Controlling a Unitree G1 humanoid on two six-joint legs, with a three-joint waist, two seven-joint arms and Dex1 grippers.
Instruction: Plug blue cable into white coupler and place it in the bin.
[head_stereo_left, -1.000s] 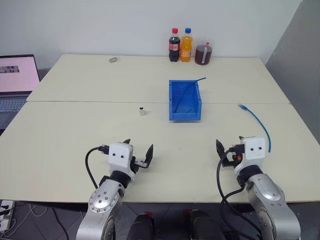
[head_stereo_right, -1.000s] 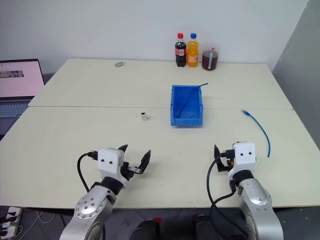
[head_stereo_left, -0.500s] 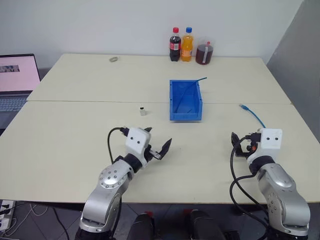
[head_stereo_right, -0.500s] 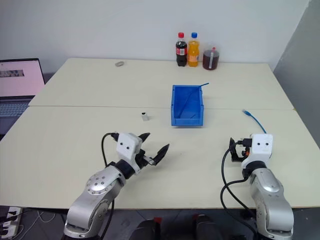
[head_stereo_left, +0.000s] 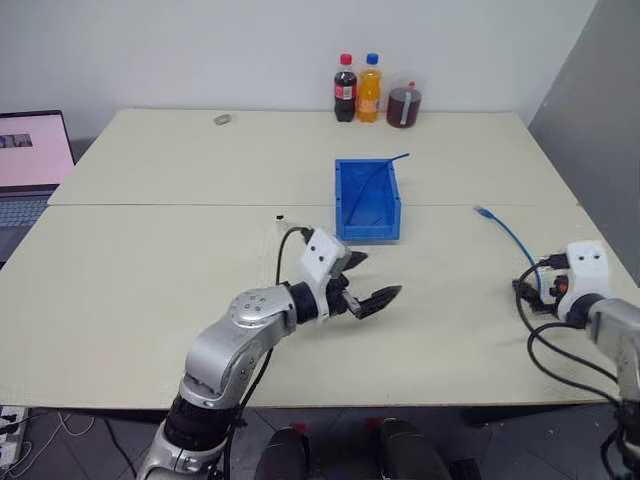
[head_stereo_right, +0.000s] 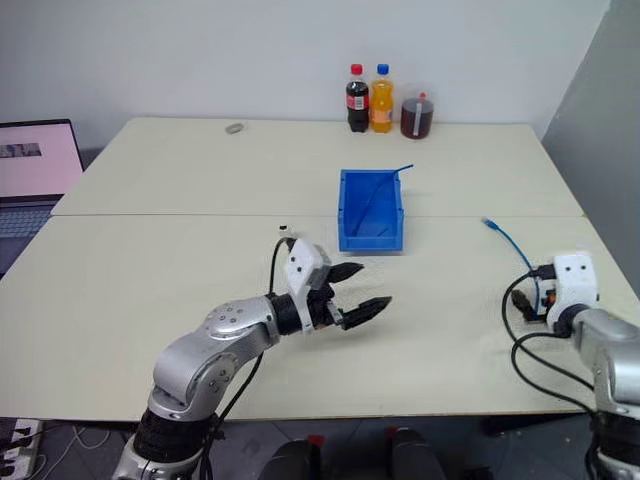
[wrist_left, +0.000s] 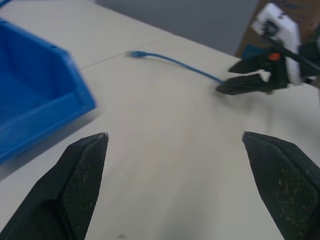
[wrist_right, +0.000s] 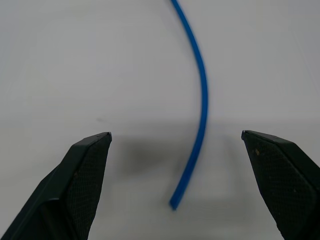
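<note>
Both claws are hanging with fingers spread wide, gripping nothing. The left gripper is hovering just in front of the bin. The right wrist view is showing what the head views hide — the blue cable ending cut and loose between the right gripper fingers, lying on the table. The white coupler is peeking out behind the left arm. The bottles at the back have labels too small to read.

The left gripper is held well above the tabletop, fingers spread wide and empty. The right gripper is likewise spread wide, nothing gripped between its jaws.
</note>
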